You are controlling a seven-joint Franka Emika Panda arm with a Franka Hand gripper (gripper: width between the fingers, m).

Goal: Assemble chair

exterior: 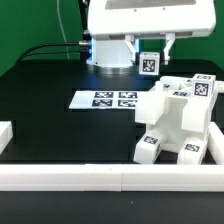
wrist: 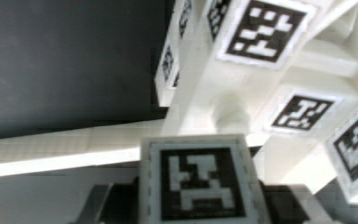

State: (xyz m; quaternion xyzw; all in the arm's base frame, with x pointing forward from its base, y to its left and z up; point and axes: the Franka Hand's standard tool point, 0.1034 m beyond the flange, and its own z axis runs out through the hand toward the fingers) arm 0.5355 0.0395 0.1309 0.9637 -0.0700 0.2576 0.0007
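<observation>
Gripper (exterior: 150, 62) clamps small tagged block (exterior: 149, 63), holds it raised above half-built chair (exterior: 178, 120), likely to line it up for fitting. Chair sits against border rail (exterior: 60, 178), probably braced there. Marker board (exterior: 105, 99) nearby.

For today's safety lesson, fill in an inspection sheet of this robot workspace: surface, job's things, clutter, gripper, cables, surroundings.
Surface: black table, marker board flat on it.
Job's things: partly built white chair at the exterior view's right; one small tagged piece above it, in the gripper.
Clutter: nothing seen.
Gripper: gripper above the chair, fingers closed on the tagged piece.
Cables: black cable behind the table.
Surroundings: white border rail along the front, green backdrop.
</observation>
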